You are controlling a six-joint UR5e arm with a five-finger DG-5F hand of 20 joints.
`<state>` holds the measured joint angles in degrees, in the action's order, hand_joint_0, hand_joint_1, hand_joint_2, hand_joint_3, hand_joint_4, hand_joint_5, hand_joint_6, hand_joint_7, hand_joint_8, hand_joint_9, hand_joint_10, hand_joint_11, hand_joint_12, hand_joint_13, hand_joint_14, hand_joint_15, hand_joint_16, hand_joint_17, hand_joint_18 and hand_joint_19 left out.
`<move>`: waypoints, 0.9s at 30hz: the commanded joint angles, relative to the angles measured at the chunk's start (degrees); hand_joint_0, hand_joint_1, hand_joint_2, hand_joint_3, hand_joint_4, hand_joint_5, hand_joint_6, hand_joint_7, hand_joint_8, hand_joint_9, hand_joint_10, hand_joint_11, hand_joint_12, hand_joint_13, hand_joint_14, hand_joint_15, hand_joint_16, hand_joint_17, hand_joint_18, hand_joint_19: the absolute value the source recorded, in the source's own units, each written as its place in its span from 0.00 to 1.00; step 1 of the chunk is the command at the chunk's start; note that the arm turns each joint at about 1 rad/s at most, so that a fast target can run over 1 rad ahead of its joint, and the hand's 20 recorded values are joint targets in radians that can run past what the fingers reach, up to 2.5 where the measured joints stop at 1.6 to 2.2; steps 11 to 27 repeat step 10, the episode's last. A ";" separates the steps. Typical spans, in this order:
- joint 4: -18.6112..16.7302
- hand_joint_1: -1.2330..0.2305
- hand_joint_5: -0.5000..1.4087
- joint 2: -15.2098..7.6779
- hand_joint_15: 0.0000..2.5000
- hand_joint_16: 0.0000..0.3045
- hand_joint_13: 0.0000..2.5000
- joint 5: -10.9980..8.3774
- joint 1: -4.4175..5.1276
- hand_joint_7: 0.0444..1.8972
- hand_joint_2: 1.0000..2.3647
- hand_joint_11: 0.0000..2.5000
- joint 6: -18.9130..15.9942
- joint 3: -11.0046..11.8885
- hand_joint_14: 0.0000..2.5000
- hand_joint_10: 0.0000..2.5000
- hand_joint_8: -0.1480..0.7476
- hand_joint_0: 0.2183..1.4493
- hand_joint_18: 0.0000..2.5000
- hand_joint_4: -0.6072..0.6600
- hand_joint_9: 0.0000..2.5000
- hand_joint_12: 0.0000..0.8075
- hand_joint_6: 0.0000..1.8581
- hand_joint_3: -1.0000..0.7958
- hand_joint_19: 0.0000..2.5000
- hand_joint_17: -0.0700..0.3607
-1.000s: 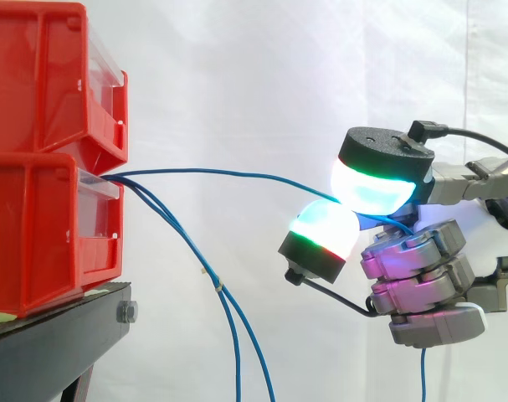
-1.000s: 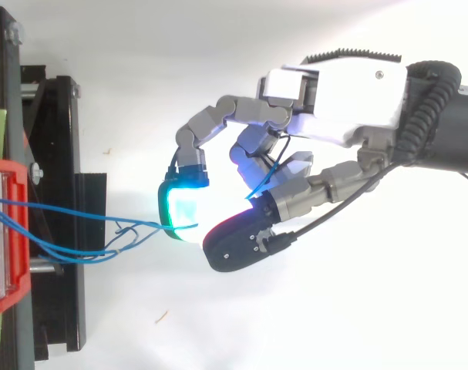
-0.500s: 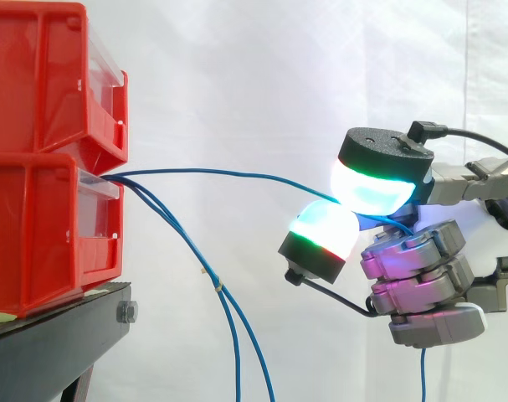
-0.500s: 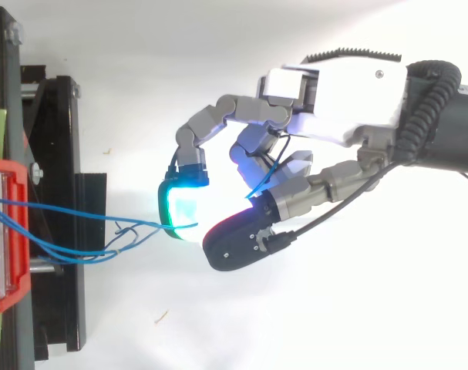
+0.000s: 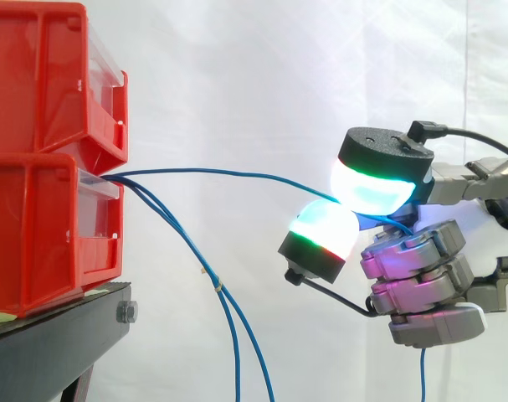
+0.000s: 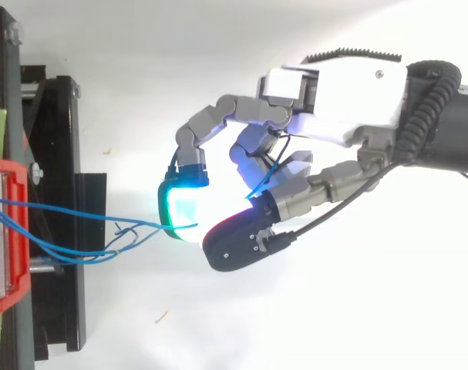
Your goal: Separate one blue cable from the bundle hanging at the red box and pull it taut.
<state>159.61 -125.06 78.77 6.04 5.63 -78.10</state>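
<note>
Side view. The robot hand [image 5: 421,285] is curled, and two glowing pads [image 5: 375,188] pinch one blue cable [image 5: 237,172] between them. From the pads the cable runs in a shallow arc away from the robot hand to the front of the lower red box [image 5: 36,226], well beyond the fingertips. Its loose end hangs below the robot hand. The rest of the bundle [image 5: 218,287] droops from the same box, below and apart from the pads. An upper red box [image 5: 44,75] sits on the lower one, both on a black stand [image 5: 53,343].

Top view. The robot hand [image 6: 334,92] meets the blue cable [image 6: 79,214] at its cyan pad. The slack bundle [image 6: 72,258] loops just short of the fingertips, over the black stand [image 6: 60,154].
</note>
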 commanded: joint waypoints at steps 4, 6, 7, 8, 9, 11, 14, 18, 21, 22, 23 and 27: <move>0.00 0.37 0.17 0.08 0.61 0.12 0.34 -0.02 0.02 0.54 0.02 0.63 0.00 -0.04 0.74 0.54 0.47 0.33 0.48 0.47 0.38 0.45 0.47 0.50 0.62 0.36; 0.00 0.37 0.17 0.00 0.61 0.12 0.34 -0.02 0.02 0.54 0.02 0.63 0.00 -0.04 0.74 0.54 0.47 0.33 0.48 0.47 0.38 0.45 0.47 0.50 0.62 0.35; 0.00 0.37 0.17 0.08 0.62 0.12 0.34 -0.02 0.02 0.54 0.02 0.63 0.00 -0.04 0.74 0.54 0.47 0.33 0.48 0.48 0.38 0.45 0.47 0.50 0.62 0.35; 0.00 0.37 0.17 0.00 0.62 0.12 0.34 -0.02 0.02 0.54 0.02 0.63 0.00 0.05 0.74 0.54 0.47 0.33 0.48 0.47 0.38 0.45 0.47 0.50 0.61 0.36; 0.00 0.37 0.17 0.00 0.62 0.12 0.34 -0.02 -0.07 0.55 0.02 0.63 0.00 -0.04 0.74 0.54 0.47 0.33 0.48 0.48 0.38 0.45 0.47 0.50 0.61 0.36; 0.00 0.37 0.17 0.08 0.61 0.12 0.34 -0.02 0.02 0.54 0.02 0.64 0.00 -0.04 0.74 0.54 0.48 0.33 0.48 0.47 0.38 0.45 0.47 0.50 0.62 0.36; 0.00 0.37 0.17 0.08 0.61 0.12 0.34 -0.02 0.02 0.54 0.02 0.64 0.00 -0.04 0.74 0.54 0.48 0.33 0.48 0.47 0.38 0.45 0.47 0.50 0.62 0.36; 0.00 0.37 0.17 0.08 0.61 0.12 0.34 -0.02 0.02 0.54 0.02 0.64 0.00 -0.04 0.74 0.54 0.48 0.33 0.48 0.47 0.38 0.45 0.47 0.50 0.62 0.36; 0.00 0.37 0.17 0.08 0.61 0.12 0.34 -0.02 0.02 0.54 0.02 0.64 0.00 -0.04 0.74 0.54 0.48 0.33 0.48 0.47 0.38 0.45 0.47 0.50 0.62 0.36; 0.00 0.37 0.17 0.08 0.61 0.12 0.34 -0.02 0.02 0.54 0.02 0.64 0.00 -0.04 0.74 0.54 0.48 0.33 0.48 0.47 0.38 0.45 0.47 0.50 0.62 0.36; 0.00 0.37 0.17 0.08 0.61 0.12 0.34 -0.02 0.02 0.54 0.02 0.64 0.00 -0.04 0.74 0.54 0.48 0.33 0.48 0.47 0.38 0.45 0.47 0.50 0.62 0.36; 0.00 0.37 0.17 0.08 0.61 0.12 0.34 -0.02 0.02 0.54 0.02 0.64 0.00 -0.04 0.74 0.54 0.48 0.33 0.48 0.47 0.38 0.45 0.47 0.50 0.62 0.36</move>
